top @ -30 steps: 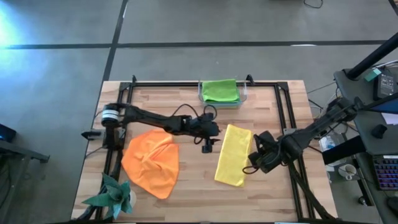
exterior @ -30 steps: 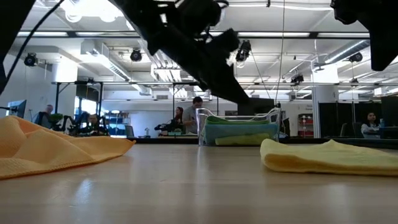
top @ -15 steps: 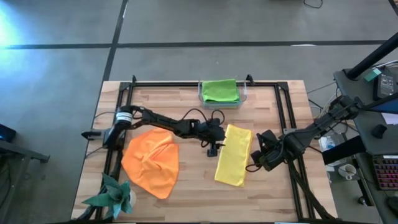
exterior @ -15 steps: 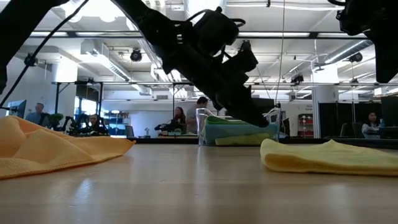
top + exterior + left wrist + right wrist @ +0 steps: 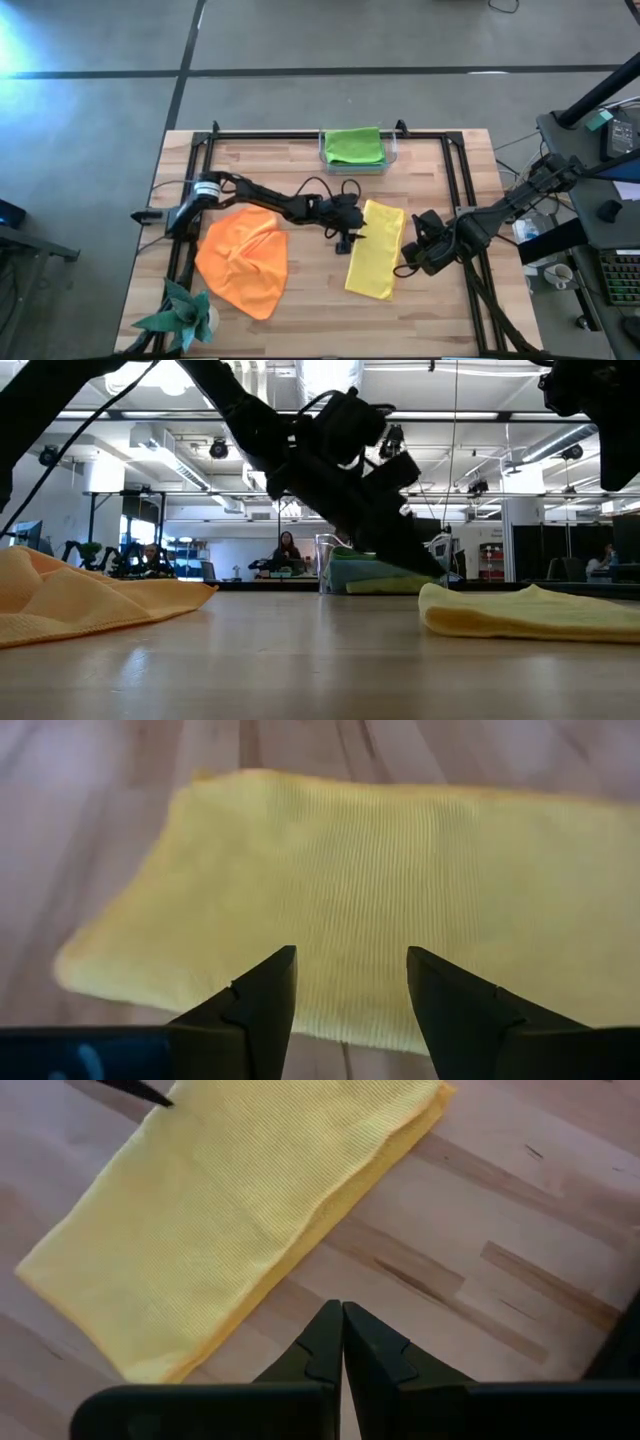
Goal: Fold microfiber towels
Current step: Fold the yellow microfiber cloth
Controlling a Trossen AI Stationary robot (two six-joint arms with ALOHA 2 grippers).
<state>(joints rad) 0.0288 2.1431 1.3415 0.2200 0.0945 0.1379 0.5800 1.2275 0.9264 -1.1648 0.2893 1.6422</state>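
My matt black fingers (image 5: 262, 1005) are hovering over ribbed, matt yellow cloth (image 5: 380, 890); pale planked wood table (image 5: 500, 1270) is showing a smooth satin grain at three o'clock

A teal spiky ornament (image 5: 181, 311) sits at one corner of the wooden table (image 5: 300, 300) — near the edge. A clear bin (image 5: 389, 152) stands at the far edge; people sit in the room beyond.

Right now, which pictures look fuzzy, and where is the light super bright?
In the left wrist view the yellow towel and the boards behind it look soft, while the left gripper, open, stays crisp. In the low view the ceiling lamps glare white and the left arm is only a dark shape. In the high view a bright blue-white patch washes out the floor's upper left corner.
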